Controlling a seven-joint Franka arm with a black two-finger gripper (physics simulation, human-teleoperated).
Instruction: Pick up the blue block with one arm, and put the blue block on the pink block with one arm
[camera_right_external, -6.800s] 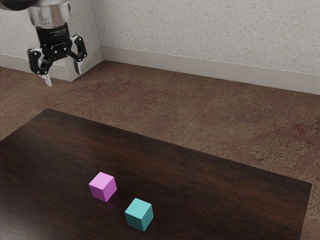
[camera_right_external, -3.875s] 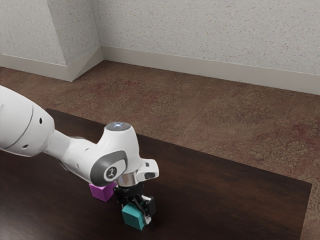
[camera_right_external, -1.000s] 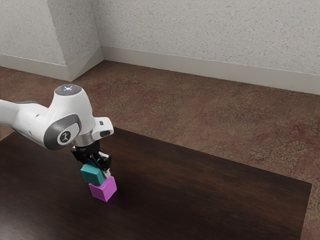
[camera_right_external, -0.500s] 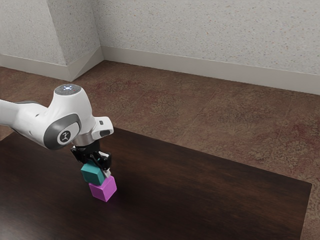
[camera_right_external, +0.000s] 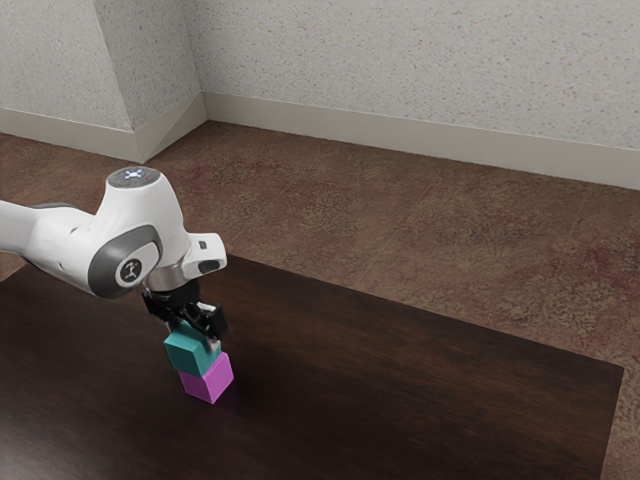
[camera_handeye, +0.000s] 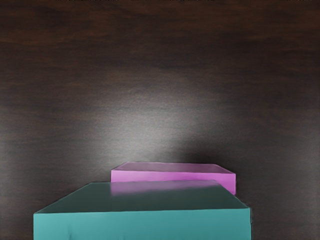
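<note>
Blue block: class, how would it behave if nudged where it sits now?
The blue block has flat faces, so it probably won't roll. It sits offset on the pink block, so a nudge might tip it off. Straight edges in the gripper suggest it's rigid.

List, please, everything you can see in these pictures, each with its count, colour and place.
blue block: one, teal-blue, on top of the pink block.
pink block: one, pink, on the table, under the blue block.
table: one, dark brown, under the blocks.
floor: one, brown carpet, behind the table.
wall: pale, speckled, light baseboard, at the back.
arm: one, white and grey, from the exterior view's left.
gripper: one, black, open around the blue block.
</note>
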